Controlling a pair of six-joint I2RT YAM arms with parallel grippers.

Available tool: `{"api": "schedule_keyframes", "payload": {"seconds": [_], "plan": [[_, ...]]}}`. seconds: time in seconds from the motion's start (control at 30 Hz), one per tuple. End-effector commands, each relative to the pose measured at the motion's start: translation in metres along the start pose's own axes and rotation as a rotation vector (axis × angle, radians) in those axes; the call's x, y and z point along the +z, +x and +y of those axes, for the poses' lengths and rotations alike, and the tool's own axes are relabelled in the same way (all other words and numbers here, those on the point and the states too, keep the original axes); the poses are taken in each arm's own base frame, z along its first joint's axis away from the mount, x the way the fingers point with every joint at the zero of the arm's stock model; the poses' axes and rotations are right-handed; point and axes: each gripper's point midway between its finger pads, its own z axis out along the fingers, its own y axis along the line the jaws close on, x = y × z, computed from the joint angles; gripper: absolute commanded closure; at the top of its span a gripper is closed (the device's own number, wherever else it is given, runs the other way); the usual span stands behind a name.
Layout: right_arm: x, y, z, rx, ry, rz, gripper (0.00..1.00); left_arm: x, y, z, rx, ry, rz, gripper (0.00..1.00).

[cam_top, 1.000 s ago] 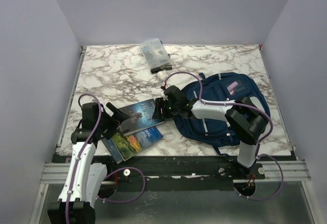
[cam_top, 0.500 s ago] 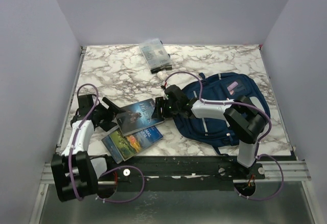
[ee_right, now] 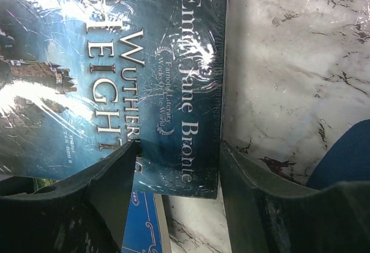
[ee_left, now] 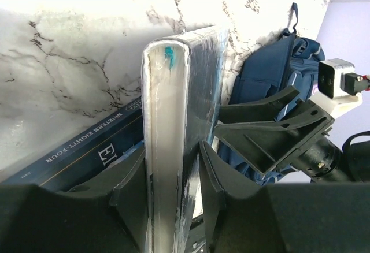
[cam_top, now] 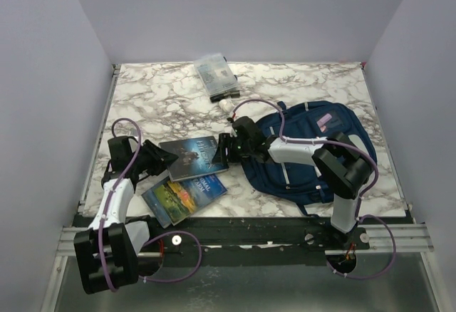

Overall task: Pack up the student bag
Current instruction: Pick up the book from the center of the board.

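The student bag (cam_top: 313,148) is a navy backpack lying flat at the right of the table; it also shows as blue fabric (ee_left: 260,80) and at a frame edge (ee_right: 347,155). A dark blue "Wuthering Heights" book (cam_top: 192,157) lies left of it. My left gripper (cam_top: 161,158) is shut on that book's left edge, and the pale page edge (ee_left: 170,91) sits between both fingers (ee_left: 171,148). My right gripper (cam_top: 224,148) stands open at the book's right corner (ee_right: 115,62). One of its fingers (ee_right: 115,178) is over the cover and the other rests beside the edge on the marble (ee_right: 179,146).
A second book (cam_top: 185,194) with a dark "Nineteen Eighty-Four" spine (ee_left: 87,143) lies partly under the first, near the front edge. A clear plastic pouch (cam_top: 216,75) sits at the back, and a small white object (cam_top: 226,103) lies near the bag's top.
My left gripper has closed from wide open onto the book's left edge, and the left arm has shifted back a little. The right arm has barely moved.
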Motion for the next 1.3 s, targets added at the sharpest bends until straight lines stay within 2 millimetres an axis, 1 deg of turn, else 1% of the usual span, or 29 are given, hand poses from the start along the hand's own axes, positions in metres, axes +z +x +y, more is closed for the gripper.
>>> {"api": "schedule_keyframes", "payload": {"seconds": [0.0, 0.03, 0.07, 0.1, 0.17, 0.27, 0.37, 0.43, 0.5, 0.6, 0.63, 0.7, 0.83, 0.97, 1.07, 1.17, 1.27], "plan": [[-0.007, 0.022, 0.011, -0.027, -0.022, 0.078, 0.41, -0.013, 0.003, -0.043, 0.073, 0.152, 0.028, 0.82], [-0.013, 0.018, 0.012, -0.042, -0.008, 0.075, 0.40, -0.015, 0.002, -0.045, 0.086, 0.152, 0.024, 0.86], [-0.019, 0.016, 0.009, -0.056, 0.025, 0.078, 0.39, -0.018, 0.001, -0.049, 0.099, 0.157, 0.015, 0.94], [-0.027, 0.009, 0.011, -0.080, 0.042, 0.071, 0.39, -0.021, 0.000, -0.052, 0.106, 0.155, 0.007, 0.99], [-0.045, 0.001, 0.008, -0.120, 0.101, 0.063, 0.36, -0.029, -0.002, -0.060, 0.131, 0.156, -0.015, 1.00], [-0.083, -0.019, 0.008, -0.188, 0.176, -0.008, 0.27, -0.044, -0.007, -0.073, 0.173, 0.148, -0.044, 1.00], [-0.120, -0.035, -0.001, -0.234, 0.278, -0.089, 0.20, -0.057, -0.010, -0.086, 0.214, 0.142, -0.068, 1.00], [-0.139, -0.039, -0.010, -0.256, 0.346, -0.109, 0.19, -0.063, -0.010, -0.092, 0.221, 0.145, -0.069, 1.00], [-0.156, -0.041, -0.025, -0.257, 0.446, -0.128, 0.19, -0.068, -0.007, -0.099, 0.219, 0.157, -0.054, 1.00], [-0.172, -0.039, -0.047, -0.251, 0.558, -0.160, 0.24, -0.073, -0.002, -0.107, 0.210, 0.183, -0.025, 1.00], [-0.174, -0.037, -0.052, -0.253, 0.576, -0.171, 0.27, -0.074, 0.000, -0.108, 0.201, 0.189, -0.017, 1.00], [-0.173, -0.034, -0.054, -0.255, 0.571, -0.168, 0.35, -0.076, 0.007, -0.111, 0.181, 0.213, 0.009, 1.00], [-0.160, -0.021, -0.054, -0.246, 0.537, -0.110, 0.45, -0.082, 0.021, -0.116, 0.179, 0.256, 0.050, 1.00], [-0.143, -0.010, -0.058, -0.237, 0.514, -0.071, 0.54, -0.081, 0.030, -0.106, 0.157, 0.250, 0.056, 1.00], [-0.135, -0.006, -0.063, -0.232, 0.522, -0.050, 0.61, -0.077, 0.040, -0.100, 0.122, 0.249, 0.093, 1.00], [-0.128, -0.004, -0.067, -0.234, 0.528, -0.045, 0.65, -0.075, 0.043, -0.098, 0.122, 0.239, 0.088, 1.00], [-0.124, -0.005, -0.066, -0.237, 0.526, -0.035, 0.66, -0.078, 0.046, -0.103, 0.124, 0.255, 0.102, 1.00]]}}
